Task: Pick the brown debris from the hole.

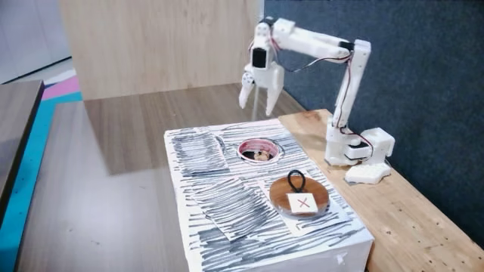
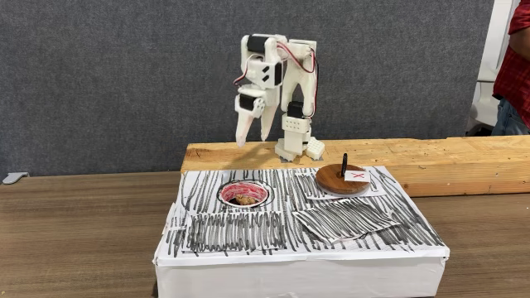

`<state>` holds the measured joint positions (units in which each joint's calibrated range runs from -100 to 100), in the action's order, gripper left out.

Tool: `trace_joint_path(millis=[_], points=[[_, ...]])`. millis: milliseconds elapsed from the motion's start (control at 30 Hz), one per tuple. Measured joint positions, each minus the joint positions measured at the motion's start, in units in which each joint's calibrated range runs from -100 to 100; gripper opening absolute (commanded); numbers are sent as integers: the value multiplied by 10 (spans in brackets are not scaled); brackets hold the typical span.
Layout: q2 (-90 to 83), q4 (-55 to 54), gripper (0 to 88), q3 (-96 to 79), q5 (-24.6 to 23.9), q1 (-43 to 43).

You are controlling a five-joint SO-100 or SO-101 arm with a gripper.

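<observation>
The hole (image 1: 258, 143) (image 2: 244, 187) has a pinkish-red rim and opens in the top of a white box scribbled with black lines. A small tan lump, the brown debris (image 1: 262, 156) (image 2: 246, 199), lies inside it. My white gripper (image 1: 257, 103) (image 2: 253, 140) hangs in the air well above the hole, fingers pointing down and spread apart, with nothing between them. In both fixed views it stays clear of the box.
A round wooden disc (image 1: 299, 196) (image 2: 343, 179) with a black loop and a red X label lies on the box (image 1: 249, 219) beside the hole. The arm's base stands on a wooden plank (image 2: 431, 157). A person in red stands at the right edge (image 2: 515, 74).
</observation>
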<state>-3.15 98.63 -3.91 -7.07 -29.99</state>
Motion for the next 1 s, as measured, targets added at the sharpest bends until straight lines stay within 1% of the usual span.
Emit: trace_joint_path(millis=[200, 400, 500, 833, 1000], points=[[121, 0, 292, 40, 0, -5], [192, 0, 292, 173, 0, -5], [214, 0, 292, 207, 0, -5], [240, 0, 292, 214, 0, -36], [240, 0, 292, 152, 0, -39]])
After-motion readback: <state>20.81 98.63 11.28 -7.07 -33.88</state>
